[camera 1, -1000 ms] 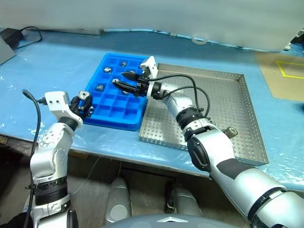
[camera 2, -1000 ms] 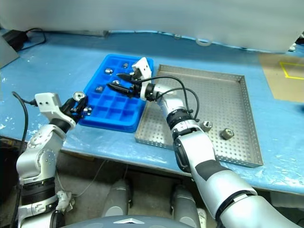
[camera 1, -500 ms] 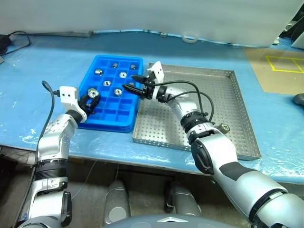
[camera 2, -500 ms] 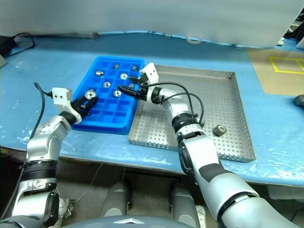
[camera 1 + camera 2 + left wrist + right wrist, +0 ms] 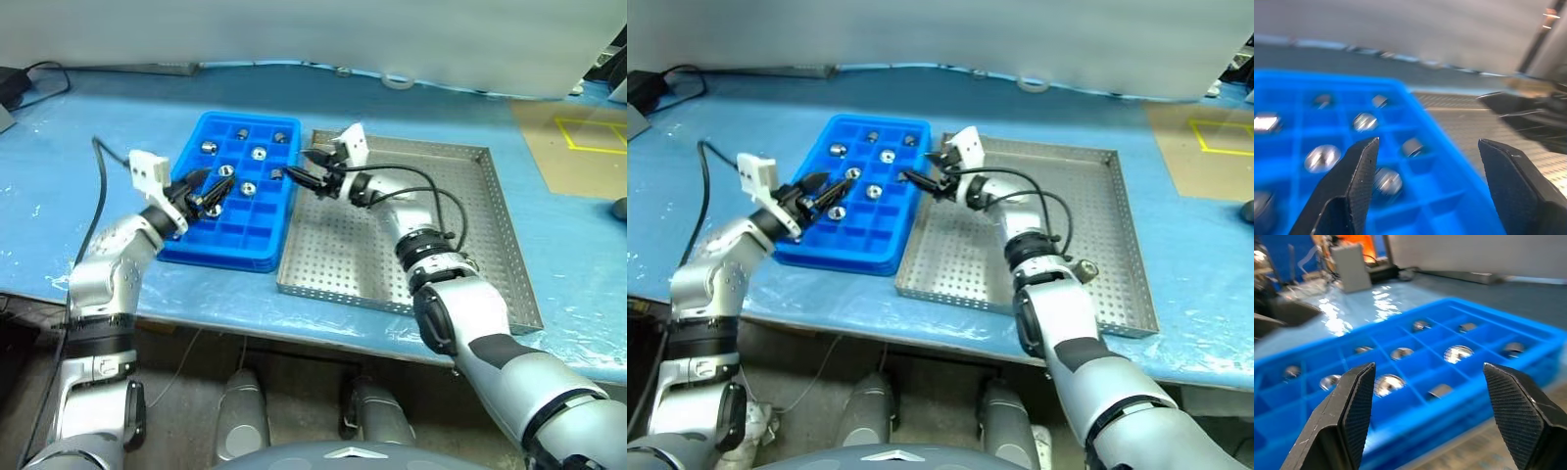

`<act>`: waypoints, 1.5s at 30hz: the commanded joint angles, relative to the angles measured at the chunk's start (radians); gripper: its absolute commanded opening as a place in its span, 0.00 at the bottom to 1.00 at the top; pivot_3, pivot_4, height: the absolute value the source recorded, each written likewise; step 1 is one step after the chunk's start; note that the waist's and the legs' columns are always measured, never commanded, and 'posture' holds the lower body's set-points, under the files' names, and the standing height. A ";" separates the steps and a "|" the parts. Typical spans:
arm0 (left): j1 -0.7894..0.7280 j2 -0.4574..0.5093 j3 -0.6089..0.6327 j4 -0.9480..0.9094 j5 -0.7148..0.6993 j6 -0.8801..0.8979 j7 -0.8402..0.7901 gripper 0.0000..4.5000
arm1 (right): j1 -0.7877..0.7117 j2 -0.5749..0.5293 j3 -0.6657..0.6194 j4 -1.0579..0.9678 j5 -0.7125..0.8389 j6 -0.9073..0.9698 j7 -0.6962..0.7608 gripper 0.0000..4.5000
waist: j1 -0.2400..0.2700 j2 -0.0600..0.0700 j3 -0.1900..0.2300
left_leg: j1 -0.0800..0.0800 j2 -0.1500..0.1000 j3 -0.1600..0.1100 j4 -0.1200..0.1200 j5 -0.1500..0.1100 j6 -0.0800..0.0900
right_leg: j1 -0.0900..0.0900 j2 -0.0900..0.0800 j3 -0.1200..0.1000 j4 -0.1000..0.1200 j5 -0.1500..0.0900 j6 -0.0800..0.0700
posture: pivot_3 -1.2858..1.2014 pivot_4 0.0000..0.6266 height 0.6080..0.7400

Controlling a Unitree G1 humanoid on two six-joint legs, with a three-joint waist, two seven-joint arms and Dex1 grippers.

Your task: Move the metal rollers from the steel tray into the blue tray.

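Left eye view: eight metal rollers (image 5: 259,153) in blue tray (image 5: 231,245); both pincers released.

Bright, even light — soft shadows (wrist views blurred) — glare on plastic sheeting (image 5: 1352,308).

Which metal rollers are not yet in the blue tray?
The two rollers lying on the perforated floor of the steel tray; the other visible rollers sit in compartments of the blue tray.

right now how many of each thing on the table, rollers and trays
metal rollers: 12 (10 in blue, 2 in steel)
blue tray: 1
steel tray: 1
total: 14
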State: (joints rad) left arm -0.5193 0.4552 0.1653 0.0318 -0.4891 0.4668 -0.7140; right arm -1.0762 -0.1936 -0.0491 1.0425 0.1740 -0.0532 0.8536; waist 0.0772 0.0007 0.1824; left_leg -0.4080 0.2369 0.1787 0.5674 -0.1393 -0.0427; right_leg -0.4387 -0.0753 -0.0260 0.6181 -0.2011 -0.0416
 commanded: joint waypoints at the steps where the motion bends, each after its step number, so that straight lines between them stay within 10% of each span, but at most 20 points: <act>1: -0.028 -0.014 -0.090 0.006 0.032 -0.036 -0.070 0.79 | 0.026 -0.091 -0.017 -0.042 -0.013 0.010 0.010 0.81 | -0.006 0.000 0.000 | 0.000 0.000 0.000 0.000 0.000 0.000 | 0.000 0.000 0.001 0.000 0.000 0.000 | 0.45 0.24 1.00; 20: -0.095 -0.150 -0.197 0.226 0.148 -0.207 -0.121 0.79 | 0.338 -0.397 0.218 -0.340 -0.208 0.264 0.220 0.81 | -0.065 -0.001 -0.001 | 0.003 0.001 0.001 0.005 -0.001 0.002 | 0.002 0.002 0.003 0.003 0.000 0.000 | 0.41 0.24 1.00; 26: -0.060 -0.134 -0.174 0.196 0.147 -0.197 -0.097 0.79 | 0.293 -0.366 0.167 -0.315 -0.147 0.259 0.223 0.46 | -0.063 -0.002 -0.001 | 0.005 0.001 0.001 0.008 -0.002 0.004 | 0.006 0.001 0.003 0.002 0.000 0.001 | 0.42 0.24 1.00; 45: -0.044 -0.165 -0.198 0.215 0.137 -0.204 -0.129 0.79 | 0.544 -0.633 0.141 -0.736 -0.041 0.488 0.427 0.46 | -0.054 -0.002 -0.001 | 0.004 0.001 0.002 0.008 -0.003 0.005 | 0.005 0.001 0.003 0.000 0.000 0.001 | 0.38 0.24 1.00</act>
State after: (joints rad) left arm -0.5379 0.3012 -0.0335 0.2645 -0.3318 0.2798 -0.8240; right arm -0.5458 -0.8060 0.1019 0.3629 0.1224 0.4212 1.2770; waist 0.0231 -0.0014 0.1810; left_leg -0.4044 0.2379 0.1806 0.5751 -0.1424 -0.0374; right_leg -0.4337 -0.0740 -0.0226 0.6180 -0.2011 -0.0407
